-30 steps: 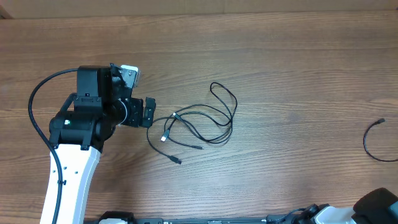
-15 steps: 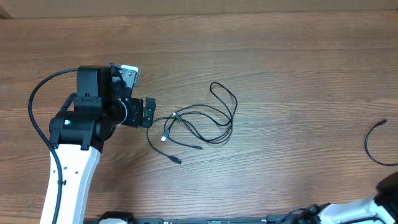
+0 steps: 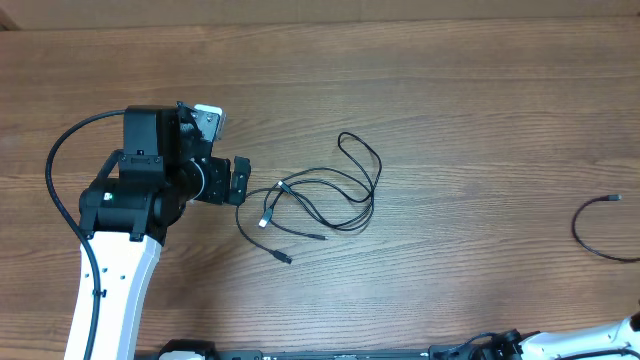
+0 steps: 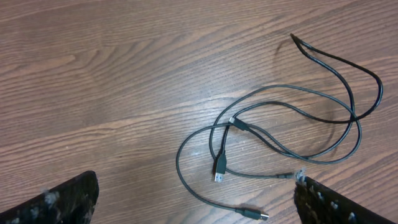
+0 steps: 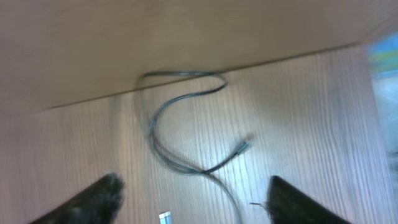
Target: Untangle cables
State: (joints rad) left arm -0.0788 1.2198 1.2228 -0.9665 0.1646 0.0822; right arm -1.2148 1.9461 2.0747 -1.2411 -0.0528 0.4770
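Left pincer (image 3: 243, 181) sits well above the counter (image 3: 480, 90), jaws spread wide, nothing in them. The bundle of cords (image 3: 322, 197) lies just beside its tips, toward the counter's middle. It is thin black strands crossing one another in several places, with a narrow loop (image 4: 348, 81) thrown out on the far side. A lone cord (image 3: 592, 232) lies well apart at the right edge, curved, crossing only itself.

Right pincer (image 5: 202, 198): the wrist view is blurred, but its two fingers show far apart with nothing between them.

Judgement: the step in hand is the next pick from the bundle, and the right pincer is the one to make it.

How to do it well:
- Go for a free end, not a mid-strand. The flat plug (image 4: 220, 169) sits inside the ring of strands. The tail end (image 4: 252, 214) closest to the left pincer lies outside it and looks the cleaner grab.
- Come down astride one strand only. The strands are thin and lie flat, so close right at the wood or you will likely miss.
- Pull slowly, away from the crossings. If the whole bundle drags along, stop. You probably need the left pincer to pin the rest.
- Lay the freed cord clear of the others.

You cannot tell from the overhead view which strand runs over which at the crossings.
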